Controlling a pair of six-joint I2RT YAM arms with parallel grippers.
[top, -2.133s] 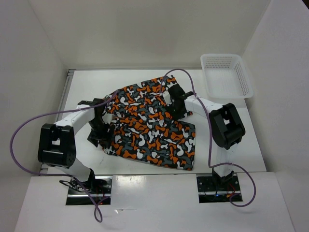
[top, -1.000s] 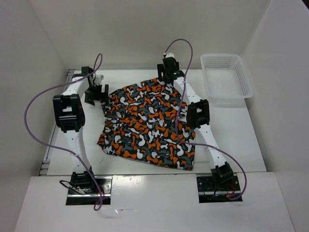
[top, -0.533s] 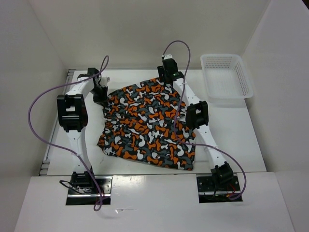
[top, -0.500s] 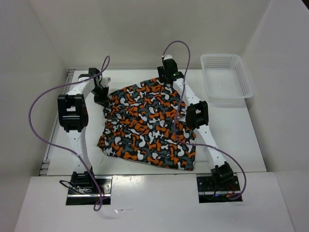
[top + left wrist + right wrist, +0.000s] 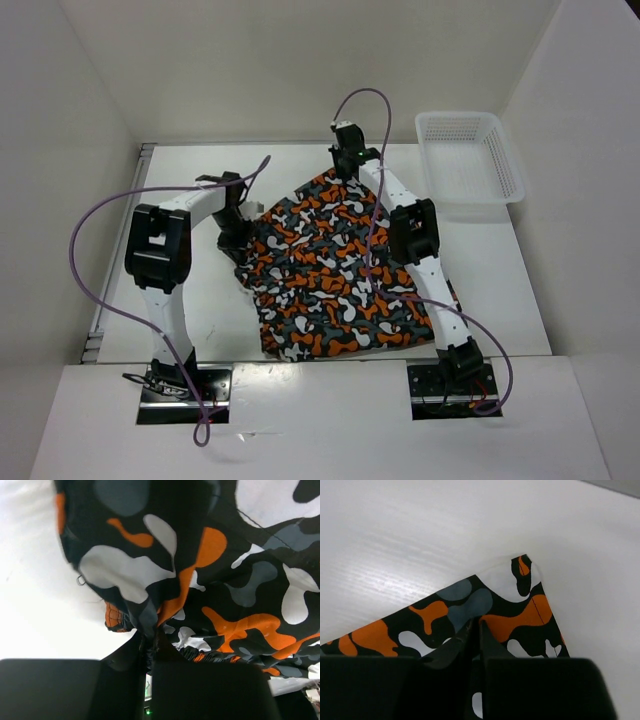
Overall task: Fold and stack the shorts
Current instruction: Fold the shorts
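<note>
Plainly, little of the job looked done. The soft fabric shorts with the blotchy orange, black, grey and white camouflage print (image 5: 335, 270) lay in the middle of the white counter (image 5: 190, 310). They were spread out as a skewed diamond, one corner pointing to the upper centre of the overhead frame and the broad end reaching down toward the lower centre. No crisp fold showed anywhere, only some bunching along the left edge.

The left end effector (image 5: 238, 228) sat at that left edge, left of centre in the overhead view. Its wrist camera showed the dark fingers (image 5: 210, 690) clenched on a gathered pinch of the cloth, with the fabric hanging across most of that picture. The right end effector (image 5: 345, 168) was at the upper corner of the shorts. In its own view the fingers (image 5: 540, 690) were pressed nearly together on the printed cloth just short of the corner tip (a narrow seam of fabric seemed to run between them), so I judged it to be grasping the shorts as well.

The white plastic mesh basket (image 5: 505, 160) stood at the upper right, apart from the cloth, with nothing visible inside it.

By my reading both corners were secured for a first fold. That fold, any further ones and the stacking all remained to be done.
</note>
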